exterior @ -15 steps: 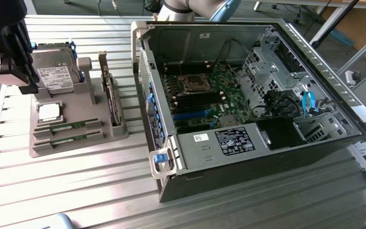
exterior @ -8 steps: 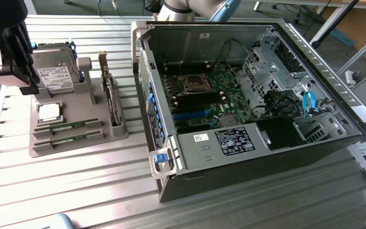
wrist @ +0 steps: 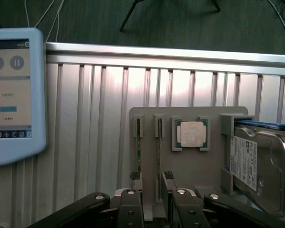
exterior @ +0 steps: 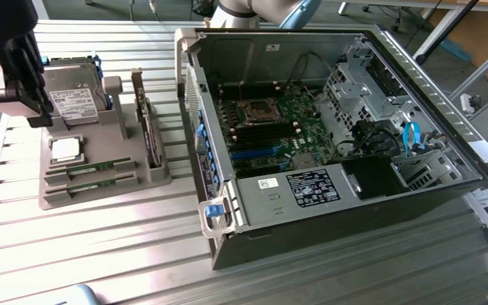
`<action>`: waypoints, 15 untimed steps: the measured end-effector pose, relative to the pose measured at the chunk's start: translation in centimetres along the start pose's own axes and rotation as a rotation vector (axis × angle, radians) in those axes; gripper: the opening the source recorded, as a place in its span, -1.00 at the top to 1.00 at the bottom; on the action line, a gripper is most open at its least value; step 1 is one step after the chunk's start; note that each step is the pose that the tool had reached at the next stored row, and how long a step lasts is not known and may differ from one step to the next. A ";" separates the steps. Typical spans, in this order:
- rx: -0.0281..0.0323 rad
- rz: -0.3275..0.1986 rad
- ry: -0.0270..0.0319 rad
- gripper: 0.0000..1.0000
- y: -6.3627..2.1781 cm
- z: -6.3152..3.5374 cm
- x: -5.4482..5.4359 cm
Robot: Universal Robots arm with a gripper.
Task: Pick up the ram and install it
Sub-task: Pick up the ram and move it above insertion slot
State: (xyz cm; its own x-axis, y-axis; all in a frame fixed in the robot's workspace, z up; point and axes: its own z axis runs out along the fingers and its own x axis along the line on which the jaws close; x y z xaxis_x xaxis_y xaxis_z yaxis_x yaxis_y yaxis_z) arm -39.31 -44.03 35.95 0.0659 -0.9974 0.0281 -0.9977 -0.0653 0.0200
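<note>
Two ram sticks, thin and green, stand on edge in slots of the grey holder (exterior: pixel 100 197), one (exterior: pixel 87 168) behind the other (exterior: pixel 84 187). The wrist view looks down on their top edges, one (wrist: pixel 138 147) beside the other (wrist: pixel 159 142). My gripper (exterior: pixel 33 101) hovers above the holder's end at the exterior view's left. It is open and holds nothing. In the wrist view my gripper (wrist: pixel 155 209) has its fingers (wrist: pixel 130 209) apart, roughly in line with the second stick. The open computer case (exterior: pixel 227 216) lies at the exterior view's right, with its motherboard (exterior: pixel 269 127) and memory slots exposed.
The holder also carries a silver processor (exterior: pixel 64 149), a hard drive (exterior: pixel 74 95) and an upright expansion card (exterior: pixel 147 127). A light-blue tablet-like pendant (wrist: pixel 9 95) lies on the ribbed metal table (exterior: pixel 100 254). Cables and a drive cage fill the case's far side.
</note>
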 end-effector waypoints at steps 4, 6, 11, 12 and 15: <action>0.0002 -0.006 0.0004 0.40 0.00 0.10 0.0; 0.0002 -0.008 0.0006 0.40 0.00 0.14 0.0; 0.0004 -0.015 0.0011 0.40 0.00 0.26 0.0; 0.0005 -0.016 0.0011 0.40 0.00 0.28 0.0; 0.0005 -0.020 0.0014 0.40 -0.01 0.34 0.0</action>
State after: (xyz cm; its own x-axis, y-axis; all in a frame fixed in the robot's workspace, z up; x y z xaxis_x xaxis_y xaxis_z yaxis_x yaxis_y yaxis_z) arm -39.31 -44.03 35.60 0.0857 -0.9959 0.0291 -0.9962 -0.0851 0.0200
